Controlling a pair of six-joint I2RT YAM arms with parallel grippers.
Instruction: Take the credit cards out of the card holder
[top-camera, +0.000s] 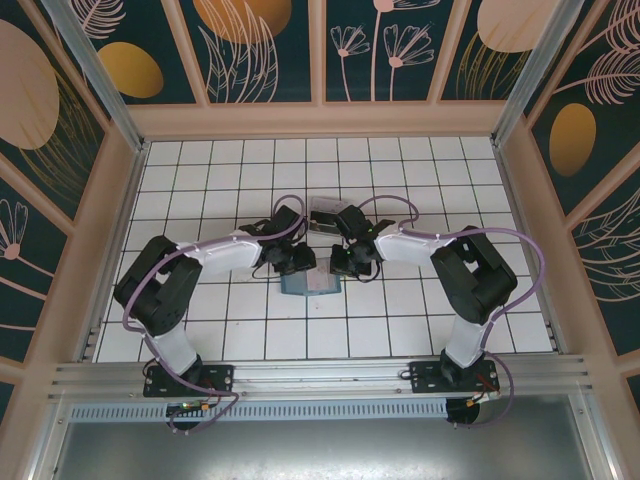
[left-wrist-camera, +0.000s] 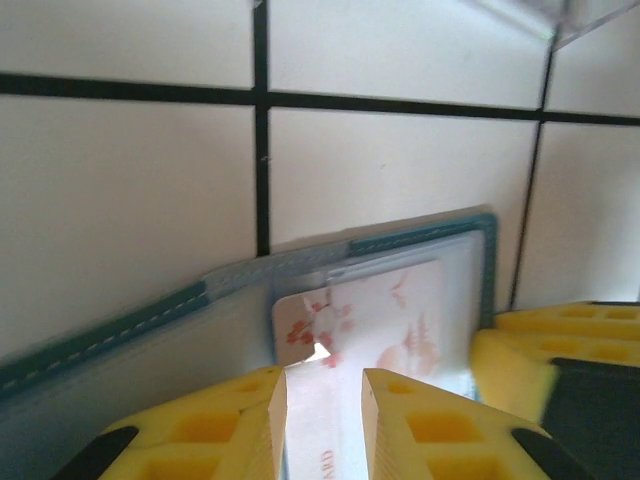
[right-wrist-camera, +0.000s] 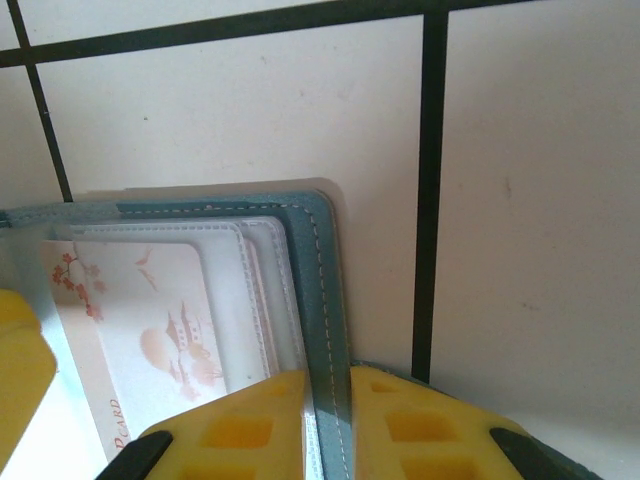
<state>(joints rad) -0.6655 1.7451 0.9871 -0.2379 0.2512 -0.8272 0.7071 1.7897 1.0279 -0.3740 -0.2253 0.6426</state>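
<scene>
The teal card holder (top-camera: 312, 285) lies open on the tiled floor between the two arms. In the left wrist view its stitched teal edge (left-wrist-camera: 120, 330) frames a grey pocket. A white credit card (left-wrist-camera: 390, 320) printed with red blossoms sticks out of that pocket. My left gripper (left-wrist-camera: 322, 375) is partly open around the card's near end, which fills the gap between its yellow fingers. My right gripper (right-wrist-camera: 328, 375) is partly open around the card holder's teal right border (right-wrist-camera: 318, 260). The same credit card (right-wrist-camera: 150, 320) lies to the left there. From above, the left gripper (top-camera: 296, 262) and right gripper (top-camera: 352, 264) flank the holder.
A clear plastic tray (top-camera: 330, 213) stands just behind the grippers, and its corner (left-wrist-camera: 580, 15) shows at the top right of the left wrist view. White tiles with dark grout spread all around. Wooden walls (top-camera: 320, 120) fence the floor.
</scene>
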